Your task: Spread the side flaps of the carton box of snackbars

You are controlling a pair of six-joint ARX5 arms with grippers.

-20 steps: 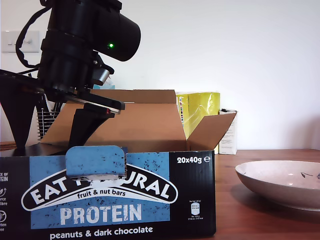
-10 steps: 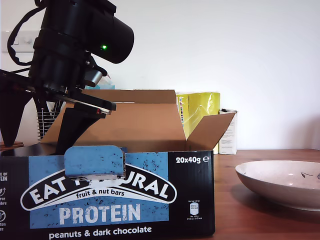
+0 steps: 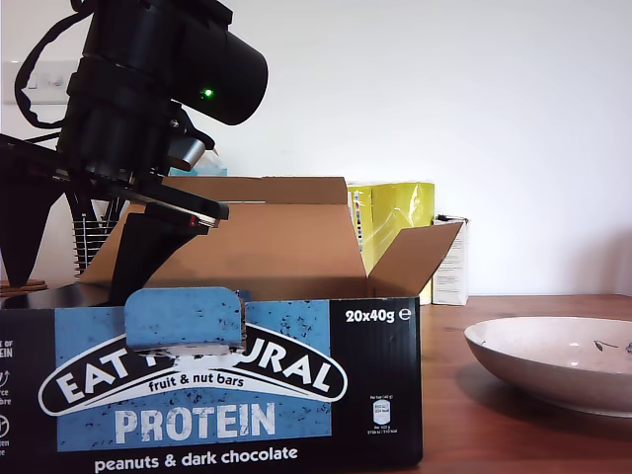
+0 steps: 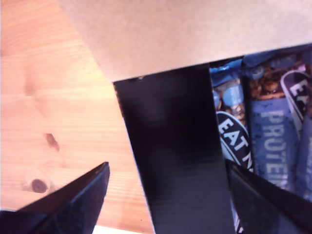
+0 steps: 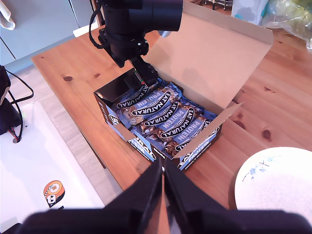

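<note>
The carton box of snackbars stands open, with bars showing inside. At the exterior view's left, one side flap lies folded inward, its dark reverse up. My first gripper is open, with one finger on each side of this flap. The other side flap slants up and outward at the exterior view's right. My second gripper hangs high above the box, shut and holding nothing.
The wide brown lid panel stands up behind the bars, and a blue tab sticks up at the front wall. A white bowl sits at the exterior view's right. Yellow packet and slim white carton stand behind.
The first arm shifted toward the exterior view's left, then held still. The box slid slightly the same way.
</note>
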